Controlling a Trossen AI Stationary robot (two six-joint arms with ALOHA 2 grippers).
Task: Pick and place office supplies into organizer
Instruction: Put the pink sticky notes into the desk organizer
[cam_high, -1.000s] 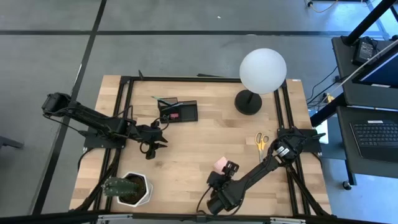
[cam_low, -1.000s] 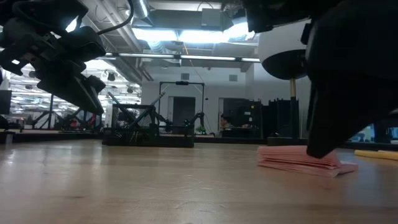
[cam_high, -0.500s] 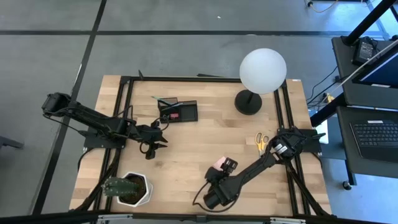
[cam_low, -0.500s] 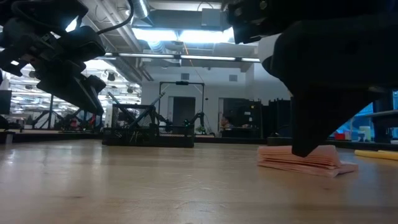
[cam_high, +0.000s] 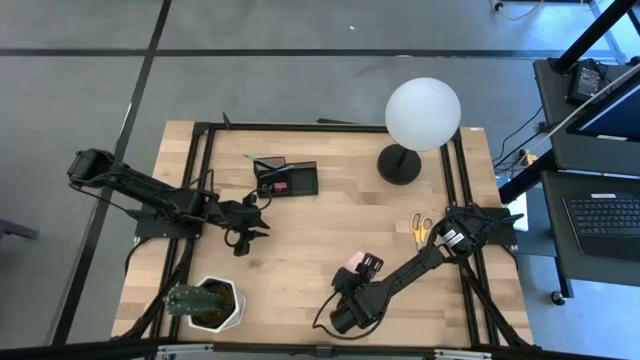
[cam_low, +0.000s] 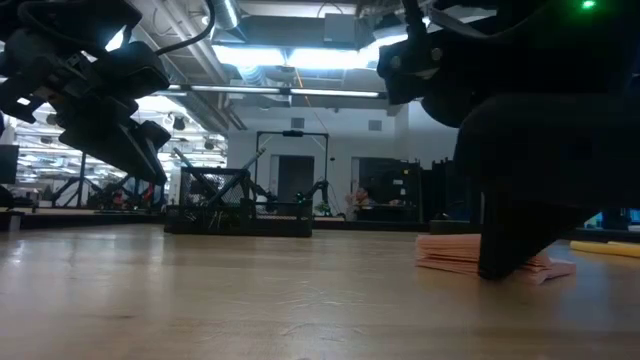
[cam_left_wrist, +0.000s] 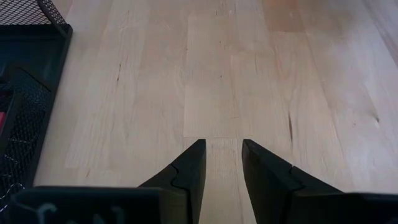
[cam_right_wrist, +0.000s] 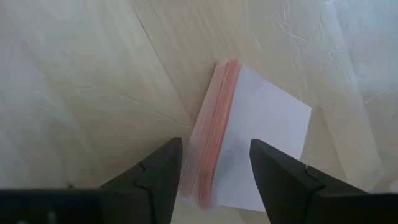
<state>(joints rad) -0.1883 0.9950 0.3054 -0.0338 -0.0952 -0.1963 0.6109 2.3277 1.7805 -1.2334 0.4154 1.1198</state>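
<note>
While the right gripper (cam_right_wrist: 211, 163) stands low over the pink sticky-note pad (cam_right_wrist: 219, 134), its jaws are spread with one dark finger on either side of the pad's near end, and the right wrist view shows the fingers not yet closed on the paper, so nothing is gripped. Seen from above, that pad (cam_high: 352, 264) lies on the counter (cam_high: 320, 215) well away from the organizer (cam_high: 287, 179), toward the near edge and a little to the right of it, with the right gripper (cam_high: 362, 268) on top of it and the right arm running off to the counter's right side. At table height the pad (cam_low: 452, 254) rests flat with the arm's dark bulk pressing down just over its right part. Yellow-handled scissors (cam_high: 420, 226) lie farther right of the organizer, near the right arm's base, below the round black foot of the white globe lamp (cam_high: 423, 114). Close beside the organizer, just toward the near-left of it, the left gripper (cam_high: 245, 229) hangs above bare wood; the left wrist view shows its jaws (cam_left_wrist: 222, 163) partly parted with only counter between them, empty, and the organizer's black mesh wall (cam_left_wrist: 25, 93) at the edge. A white hexagonal plant pot (cam_high: 212, 303) stands near the counter's front edge, well apart from the organizer.
</note>
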